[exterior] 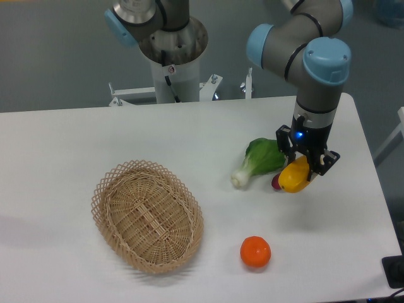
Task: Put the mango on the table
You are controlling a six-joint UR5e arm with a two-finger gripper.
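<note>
Gripper (307,165) at your 3 o'clock side of the table (76,139), pointing straight down from the arm (319,82), with its black fingers (322,161) clamped on the mango (295,177). You see the mango lying slantwise between the fingers, its yellow body filling the gap and a separate dark red fruit showing behind it toward 8 o'clock. The mango hangs well above the white surface, not touching it. Below the mango, toward 10 o'clock, lies a green leafy vegetable (261,160), its pale stem end pointing toward 8 o'clock; the leaves meet the left finger's outline in this view, and contact cannot be judged. An orange (255,251) rests on the table toward 7 o'clock from the gripper, well apart from it. An oval wicker basket (147,214) sits farther toward 8 o'clock, near the front edge. The arm's base column (172,60) stands behind the table at 12 o'clock.
</note>
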